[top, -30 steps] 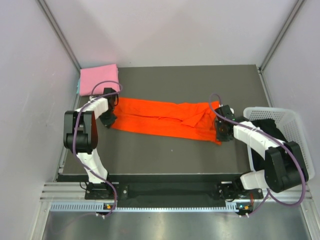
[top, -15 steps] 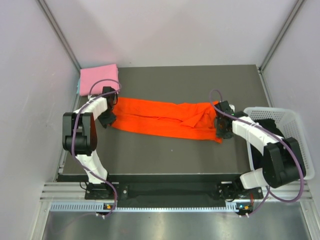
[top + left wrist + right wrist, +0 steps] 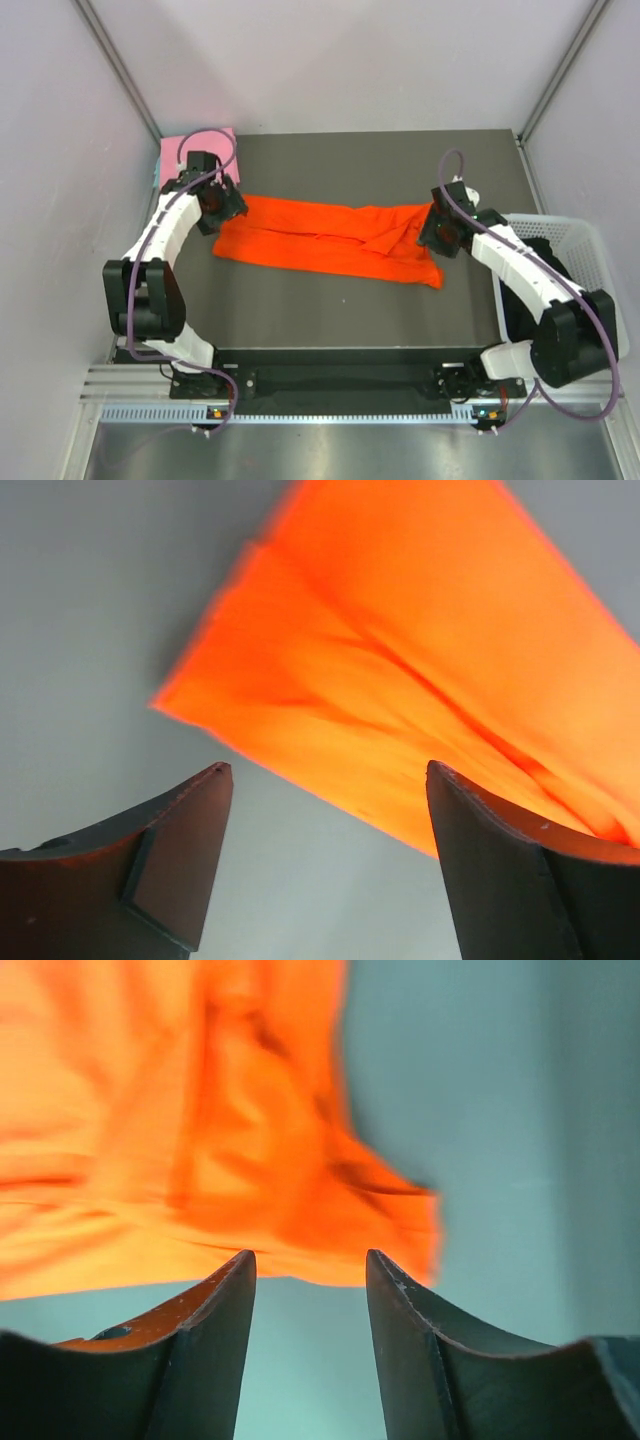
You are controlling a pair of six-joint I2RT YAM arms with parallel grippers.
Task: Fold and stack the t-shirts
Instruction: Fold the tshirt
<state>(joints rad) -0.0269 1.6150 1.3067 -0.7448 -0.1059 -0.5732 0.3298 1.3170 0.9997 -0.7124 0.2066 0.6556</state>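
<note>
The orange-red t-shirt (image 3: 330,240) lies folded into a long band across the middle of the dark table (image 3: 350,160). Its left end (image 3: 400,650) is flat, its right end (image 3: 200,1140) is rumpled. My left gripper (image 3: 222,205) hovers over the band's left end, open, nothing between the fingers (image 3: 328,770). At the band's right end my right gripper (image 3: 440,232) is also open and holds nothing (image 3: 308,1255). The pink t-shirt (image 3: 172,160) sits folded in the back left corner, partly behind the left arm.
A white lattice basket (image 3: 585,235) stands on the table at its right edge, beside the right arm. Grey walls close in the back and both sides. The arm bases sit at the near rail.
Both grippers have opened and let go of the orange-red shirt's ends. Both have risen and moved toward the back. The shirt's ends now rest on the table.
</note>
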